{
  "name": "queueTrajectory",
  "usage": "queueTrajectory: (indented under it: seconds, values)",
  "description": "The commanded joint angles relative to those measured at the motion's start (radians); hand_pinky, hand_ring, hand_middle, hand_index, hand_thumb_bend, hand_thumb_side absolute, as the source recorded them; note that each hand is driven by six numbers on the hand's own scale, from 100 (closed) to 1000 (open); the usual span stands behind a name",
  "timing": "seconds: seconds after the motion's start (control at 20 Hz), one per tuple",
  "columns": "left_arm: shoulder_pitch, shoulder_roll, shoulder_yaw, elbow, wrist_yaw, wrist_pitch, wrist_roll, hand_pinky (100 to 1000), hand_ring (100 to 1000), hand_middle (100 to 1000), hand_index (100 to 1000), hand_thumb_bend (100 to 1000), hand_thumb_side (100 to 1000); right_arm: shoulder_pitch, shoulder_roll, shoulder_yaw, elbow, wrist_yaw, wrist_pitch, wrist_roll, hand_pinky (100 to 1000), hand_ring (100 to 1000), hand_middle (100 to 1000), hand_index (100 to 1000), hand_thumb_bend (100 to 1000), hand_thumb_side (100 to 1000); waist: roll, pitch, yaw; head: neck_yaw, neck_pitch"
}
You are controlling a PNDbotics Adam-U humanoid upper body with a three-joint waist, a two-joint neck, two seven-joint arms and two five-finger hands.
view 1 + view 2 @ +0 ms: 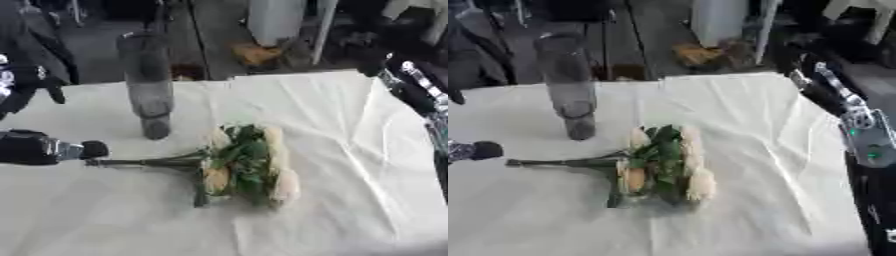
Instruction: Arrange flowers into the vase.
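Nothing arranged yet: bunch of cream flowers w/ green leaves [245, 165] is lying mid-frame on white-clothed bench [350, 150]. Tall grey-glass vase [147, 82], upper left, looking empty. Left hand [39, 147], left edge, just beside stem ends; fingers can't tell.

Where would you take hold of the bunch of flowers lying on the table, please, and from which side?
Probably by the stems, coming from the robot's left. The bunch of flowers lies flat on the white table, its bare dark stems pointing left towards the left hand, its blooms and leaves to the right. The stems are thin and bundled, so fingers can curl round them without crushing blooms.
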Motion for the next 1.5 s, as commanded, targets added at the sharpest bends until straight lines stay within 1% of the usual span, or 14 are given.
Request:
queueTrajectory:
  seconds: [0.05, 0.55, 0.7, 0.75, 0.85, 1.0, 1.15, 1.35, 1.5]
  values:
    - [-0.026, 0.001, -0.008, 0.006, -0.008, -0.009, -0.007, 100, 148, 127, 421, 1000, 698, -0.015, -0.019, -0.001, -0.008, -0.007, -0.001, 0.003, 821, 781, 694, 908, 100, 787, 0.0, -0.009, -0.001, -0.003, -0.008]
    - [-0.035, -0.012, -0.014, 0.028, -0.002, -0.017, -0.008, 100, 165, 142, 436, 1000, 699, -0.015, -0.02, 0.0, -0.004, -0.007, -0.002, 0.004, 821, 781, 694, 908, 100, 788, 0.0, -0.009, 0.0, -0.008, -0.008]
    - [-0.044, -0.013, -0.023, 0.038, -0.005, -0.025, -0.015, 100, 172, 150, 442, 1000, 702, -0.015, -0.019, 0.0, -0.004, -0.007, -0.003, 0.005, 821, 781, 694, 908, 100, 788, 0.0, -0.01, -0.001, -0.005, -0.009]
    - [-0.049, -0.014, -0.028, 0.045, -0.007, -0.029, -0.019, 100, 188, 168, 457, 1000, 710, -0.015, -0.018, 0.001, -0.004, -0.007, -0.003, 0.006, 821, 781, 694, 908, 100, 787, 0.0, -0.011, -0.002, -0.004, -0.009]
    - [-0.064, -0.02, -0.043, 0.067, -0.015, -0.04, -0.033, 100, 197, 177, 466, 1000, 717, -0.016, -0.017, 0.001, -0.005, -0.007, -0.002, 0.006, 821, 781, 694, 908, 100, 787, 0.0, -0.011, -0.003, -0.003, -0.01]
    - [-0.093, -0.039, -0.068, 0.117, -0.04, -0.063, -0.054, 100, 203, 182, 472, 1000, 722, -0.016, -0.016, 0.002, -0.005, -0.007, -0.002, 0.008, 821, 781, 694, 908, 100, 788, 0.0, -0.011, -0.004, 0.0, -0.007]
    - [-0.126, -0.067, -0.094, 0.179, -0.077, -0.087, -0.068, 111, 230, 206, 493, 1000, 733, -0.017, -0.014, 0.003, -0.005, -0.008, -0.002, 0.009, 821, 781, 694, 908, 100, 788, -0.001, -0.011, -0.006, 0.004, -0.006]
    - [-0.164, -0.127, -0.118, 0.284, -0.142, -0.107, -0.085, 157, 260, 232, 514, 1000, 750, -0.017, -0.01, 0.004, -0.005, -0.009, -0.002, 0.012, 821, 781, 693, 908, 100, 788, -0.003, -0.012, -0.008, 0.012, -0.006]
    - [-0.186, -0.172, -0.125, 0.37, -0.194, -0.124, -0.081, 174, 273, 245, 524, 1000, 760, -0.018, -0.009, 0.005, -0.004, -0.01, -0.003, 0.013, 821, 781, 693, 908, 100, 788, -0.004, -0.011, -0.01, 0.015, -0.006]
